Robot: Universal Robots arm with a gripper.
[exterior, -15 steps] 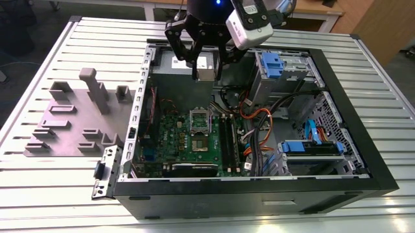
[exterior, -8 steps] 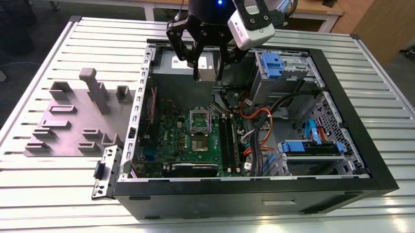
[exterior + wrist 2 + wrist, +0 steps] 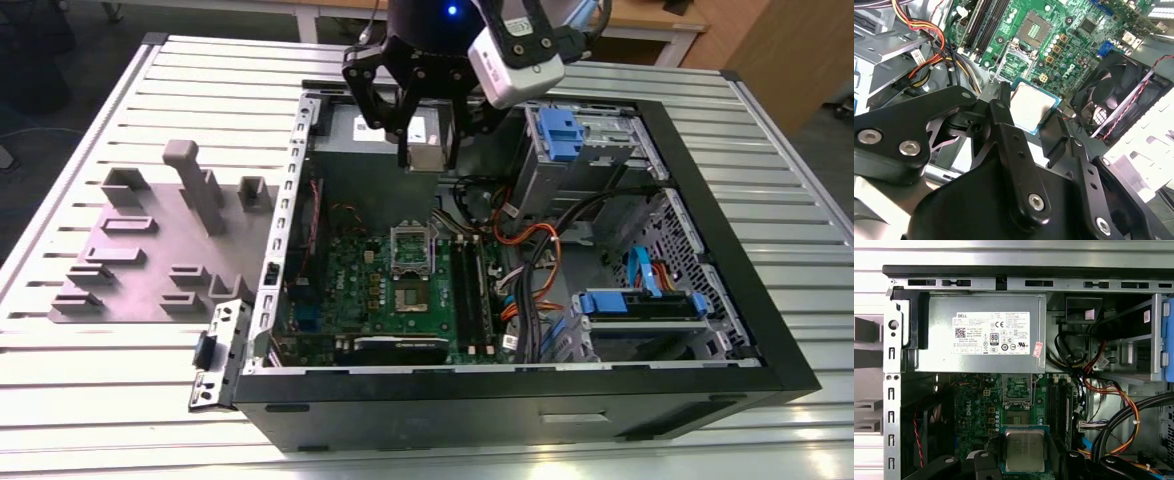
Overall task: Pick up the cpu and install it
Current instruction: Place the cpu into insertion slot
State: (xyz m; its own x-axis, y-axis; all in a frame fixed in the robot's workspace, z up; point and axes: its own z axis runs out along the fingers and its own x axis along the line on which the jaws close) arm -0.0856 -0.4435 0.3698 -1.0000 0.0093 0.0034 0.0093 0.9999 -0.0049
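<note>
Cpu (image 3: 424, 135) hangs clenched in the claw (image 3: 427, 158) in the exterior view, over the far end of one open computer case (image 3: 467, 410) lying on the slatted desk (image 3: 80, 420). Inside we count two blue drive holders (image 3: 561, 128) and one green motherboard (image 3: 387, 300). One grey plate of upright blocks (image 3: 147, 250) sits on the exterior view's left, well apart from the claw.

In the second wrist view we see the Cpu (image 3: 1031, 105) gripped at its edges between two black fingers (image 3: 1004, 120), silver top showing. One black fan (image 3: 1109, 95) is just beside it, and orange and black cables (image 3: 929, 65) bunch at the other side.

In the first wrist view one silver power supply (image 3: 979, 335) lies past the board. One socket (image 3: 1018, 415) and its metal bracket frame (image 3: 1018, 387) lie between that and the Cpu (image 3: 1025, 450), and we see cables (image 3: 1114, 405) crowding near the socket's side
</note>
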